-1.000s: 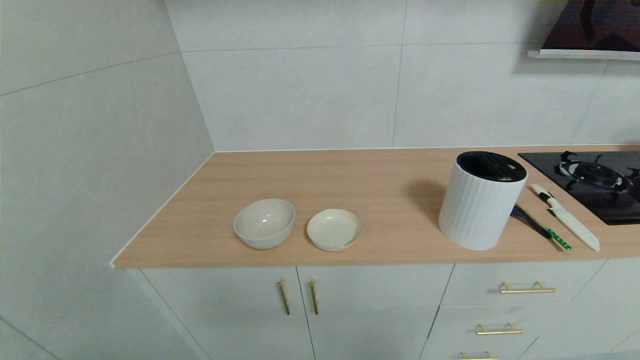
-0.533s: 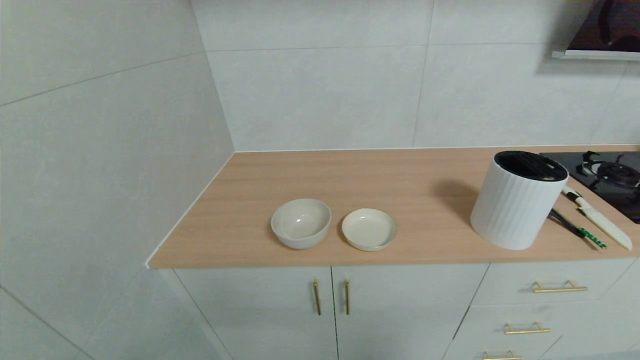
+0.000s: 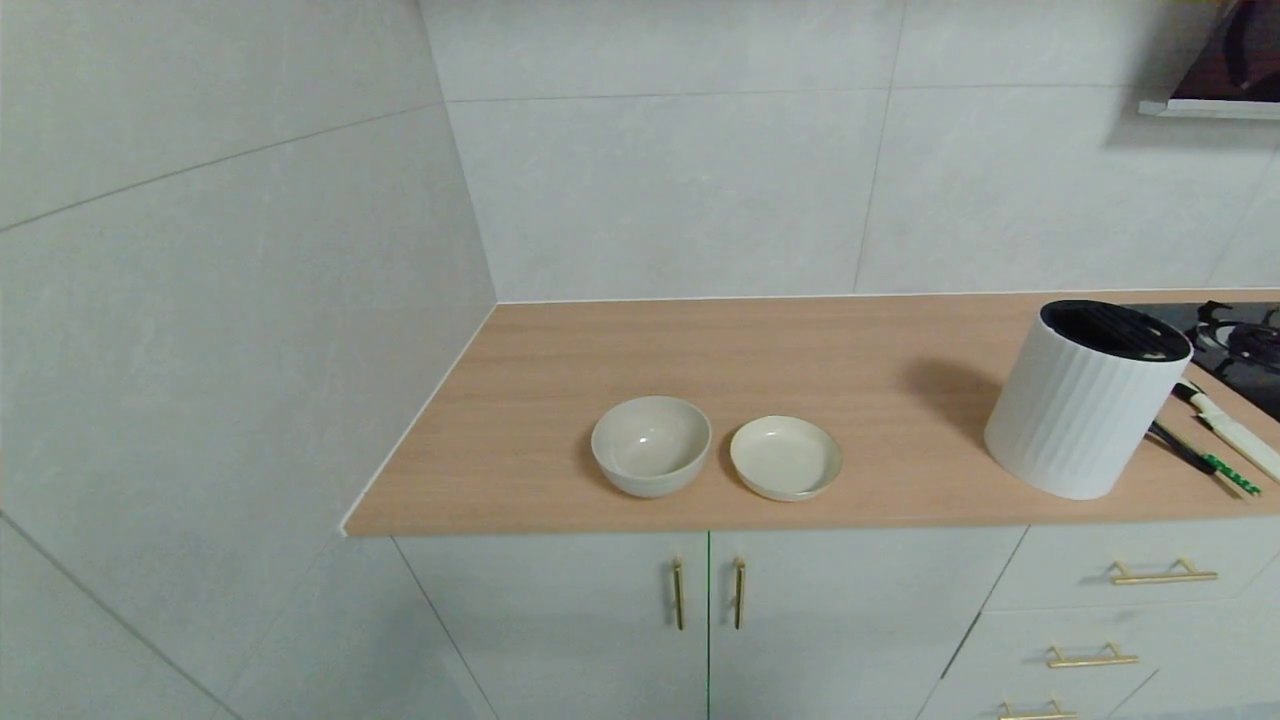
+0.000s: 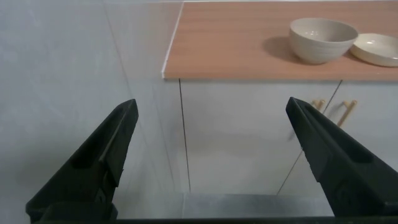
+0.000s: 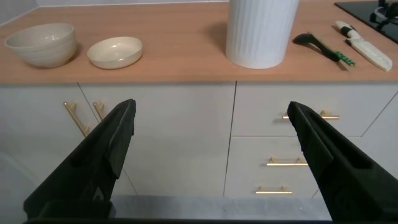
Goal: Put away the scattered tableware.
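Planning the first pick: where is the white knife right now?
In the head view, the white knife lies at the far right of the countertop, between the black-and-green utensil and the stove.

cream bowl (image 3: 650,445) beside shallow cream dish (image 3: 785,457), both upright, white knife (image 3: 1235,432) and black utensil (image 3: 1185,452) lying by holder (image 3: 1085,410)

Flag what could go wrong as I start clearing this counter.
The bowl and shallow dish sit close together near the front edge of the counter; a clumsy grab at one could knock the other or push it off. The knife and dark-handled utensil lie tight beside the ribbed holder, so reaching for them may bump or tip it.
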Motion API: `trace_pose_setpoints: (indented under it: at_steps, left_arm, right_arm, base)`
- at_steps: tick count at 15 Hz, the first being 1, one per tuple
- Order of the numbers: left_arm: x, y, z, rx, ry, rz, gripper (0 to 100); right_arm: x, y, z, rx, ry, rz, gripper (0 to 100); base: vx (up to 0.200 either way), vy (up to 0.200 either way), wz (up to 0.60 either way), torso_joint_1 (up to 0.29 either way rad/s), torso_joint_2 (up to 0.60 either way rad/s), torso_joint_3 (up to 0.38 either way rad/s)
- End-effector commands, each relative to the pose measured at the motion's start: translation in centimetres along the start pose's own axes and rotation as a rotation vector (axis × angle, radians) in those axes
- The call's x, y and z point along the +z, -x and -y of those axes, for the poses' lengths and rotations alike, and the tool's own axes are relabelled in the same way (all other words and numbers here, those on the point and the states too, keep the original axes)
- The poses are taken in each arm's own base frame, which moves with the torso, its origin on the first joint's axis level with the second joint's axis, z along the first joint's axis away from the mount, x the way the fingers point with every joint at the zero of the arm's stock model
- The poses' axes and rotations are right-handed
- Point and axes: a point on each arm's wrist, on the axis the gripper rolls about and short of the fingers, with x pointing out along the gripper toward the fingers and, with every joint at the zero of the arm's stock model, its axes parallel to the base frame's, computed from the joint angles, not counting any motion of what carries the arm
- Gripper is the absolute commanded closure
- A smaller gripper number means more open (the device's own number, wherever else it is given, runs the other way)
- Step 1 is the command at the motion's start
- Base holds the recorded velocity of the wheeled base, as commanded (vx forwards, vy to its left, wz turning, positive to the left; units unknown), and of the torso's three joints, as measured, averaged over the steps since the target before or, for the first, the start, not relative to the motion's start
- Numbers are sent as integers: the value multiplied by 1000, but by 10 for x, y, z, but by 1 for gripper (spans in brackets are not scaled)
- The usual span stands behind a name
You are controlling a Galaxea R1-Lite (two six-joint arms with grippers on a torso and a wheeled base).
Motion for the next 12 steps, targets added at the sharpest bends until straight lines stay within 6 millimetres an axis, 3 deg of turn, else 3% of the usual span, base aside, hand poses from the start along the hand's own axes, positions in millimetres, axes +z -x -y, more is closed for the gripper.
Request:
trace_pose_setpoints:
  at_steps: [1, 9, 12]
  left_arm:
    - [0, 0, 0, 0, 1, -2, 0]
    - [0, 0, 0, 0, 1, -2, 0]
    - [0, 0, 0, 0, 1, -2, 0]
  right_arm:
    - [0, 0, 0, -1, 0, -1, 0]
    - [0, 0, 0, -1, -1, -1, 0]
    - [0, 0, 0, 0, -1, -1, 0]
  base:
    - [0, 0, 0, 0, 0, 0]
    - [0, 0, 0, 0, 0, 0]
    - [0, 0, 0, -165, 373, 199]
